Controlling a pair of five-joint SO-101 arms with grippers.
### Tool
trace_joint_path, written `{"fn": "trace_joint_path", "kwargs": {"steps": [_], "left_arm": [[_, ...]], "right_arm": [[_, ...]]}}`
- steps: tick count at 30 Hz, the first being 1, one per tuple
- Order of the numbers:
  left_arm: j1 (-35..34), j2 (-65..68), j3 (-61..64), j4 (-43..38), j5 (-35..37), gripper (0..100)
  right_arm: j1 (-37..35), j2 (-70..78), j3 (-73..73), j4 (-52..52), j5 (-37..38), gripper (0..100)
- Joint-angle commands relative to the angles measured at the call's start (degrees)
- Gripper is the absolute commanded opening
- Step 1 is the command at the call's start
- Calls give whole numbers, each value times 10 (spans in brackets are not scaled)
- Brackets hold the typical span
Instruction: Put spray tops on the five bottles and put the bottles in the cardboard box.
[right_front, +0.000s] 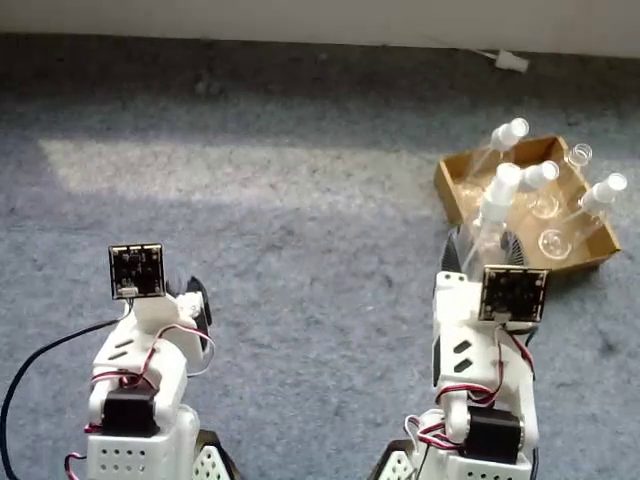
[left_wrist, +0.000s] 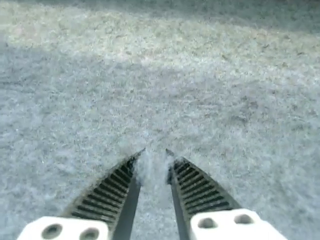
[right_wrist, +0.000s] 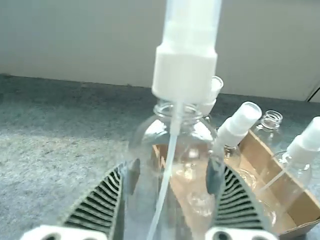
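A clear bottle (right_front: 490, 215) with a white spray top (right_front: 503, 180) stands upright between the fingers of my right gripper (right_wrist: 172, 170), which is shut on it at the near left corner of the cardboard box (right_front: 455, 185). In the right wrist view the held bottle (right_wrist: 170, 145) carries its spray top (right_wrist: 186, 60). The box (right_wrist: 257, 147) holds three capped bottles (right_front: 540, 173) and one open-necked bottle (right_front: 578, 153). My left gripper (left_wrist: 155, 152) rests low over the carpet at the near left (right_front: 195, 295). Its fingers are almost together with nothing between them.
Grey carpet (right_front: 300, 230) covers the floor, with a sunlit strip across the middle. A white wall runs along the far edge, with a white plug (right_front: 510, 62) lying by it. A black cable (right_front: 40, 350) trails from the camera board on the left arm's wrist.
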Motion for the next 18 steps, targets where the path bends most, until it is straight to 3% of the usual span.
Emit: {"fn": "trace_joint_path", "kwargs": {"steps": [1, 6, 18], "left_arm": [[-6, -7, 18, -3, -4, 34], [-5, -7, 41, -3, -4, 34], [-4, -7, 41, -3, -4, 34]], "right_arm": [[49, -5, 7, -80, -1, 135], [90, -3, 109, -273, -1, 135], [114, -1, 160, -363, -1, 135]]}}
